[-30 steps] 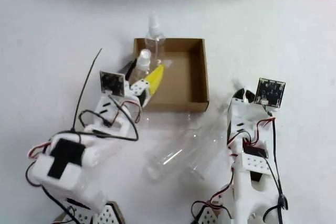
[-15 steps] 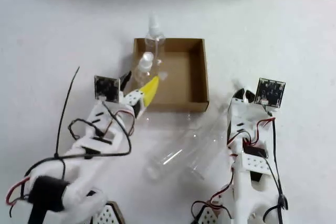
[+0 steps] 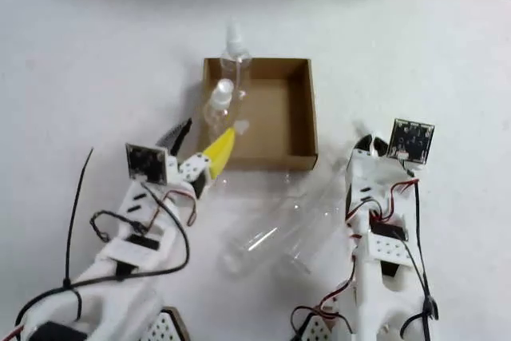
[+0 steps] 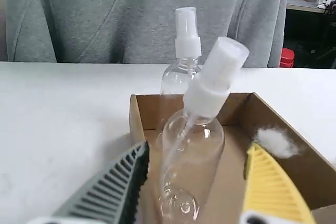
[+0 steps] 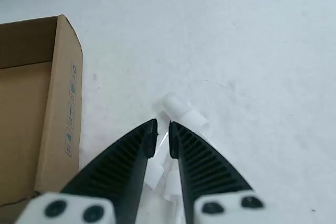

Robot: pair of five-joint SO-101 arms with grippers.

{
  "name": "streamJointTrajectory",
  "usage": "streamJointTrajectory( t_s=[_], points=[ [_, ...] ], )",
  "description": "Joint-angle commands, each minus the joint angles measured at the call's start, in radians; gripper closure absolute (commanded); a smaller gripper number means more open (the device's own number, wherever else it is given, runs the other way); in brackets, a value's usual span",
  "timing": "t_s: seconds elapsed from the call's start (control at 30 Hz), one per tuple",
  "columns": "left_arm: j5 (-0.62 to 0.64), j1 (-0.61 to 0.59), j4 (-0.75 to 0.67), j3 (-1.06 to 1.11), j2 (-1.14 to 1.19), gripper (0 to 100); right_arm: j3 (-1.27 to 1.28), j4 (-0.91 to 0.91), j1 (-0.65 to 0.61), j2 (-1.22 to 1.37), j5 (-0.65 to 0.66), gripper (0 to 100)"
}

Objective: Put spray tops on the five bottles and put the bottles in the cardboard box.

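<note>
Two capped bottles [image 3: 219, 105] sit inside the cardboard box [image 3: 302, 109] at its 10 o'clock side. Uncapped bottles [image 3: 263, 237] lie on the surface [image 3: 80, 53] at 6 o'clock. The left hand [image 3: 209, 128] gapes empty. The right hand [image 5: 163, 124] is nearly together over loose spray tops [image 5: 181, 111].

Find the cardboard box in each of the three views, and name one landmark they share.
High view: the cardboard box sits mid-table.
Left wrist view: the box is close ahead, a bottle inside.
Right wrist view: the box is off to one side, outer wall facing.
Shared landmark: the white table.
</note>
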Motion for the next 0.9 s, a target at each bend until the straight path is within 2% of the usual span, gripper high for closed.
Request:
streamJointTrajectory(
  t_s=[0.0, 0.27, 0.33, 0.5, 0.63, 0.87],
  points=[
    [-0.002, -0.012, 0.011, 0.032, -0.105, 72, -0.005, -0.013, 0.001, 0.001, 0.014, 98.1],
    [0.000, -0.120, 0.233, 0.032, -0.248, 73, -0.005, -0.013, 0.001, 0.001, 0.014, 98.1],
    [0.008, -0.134, 0.292, 0.032, -0.292, 78, -0.005, -0.012, 0.001, 0.001, 0.014, 98.1],
    [0.029, -0.163, 0.436, 0.035, -0.420, 98, -0.005, -0.012, 0.001, 0.001, 0.014, 98.1],
    [0.032, -0.189, 0.569, 0.038, -0.513, 94, 0.006, -0.018, 0.001, -0.001, 0.014, 98.1],
    [0.028, -0.197, 0.776, 0.048, -0.654, 94, 0.017, 0.001, 0.001, -0.008, 0.015, 98.1]
  ],
)
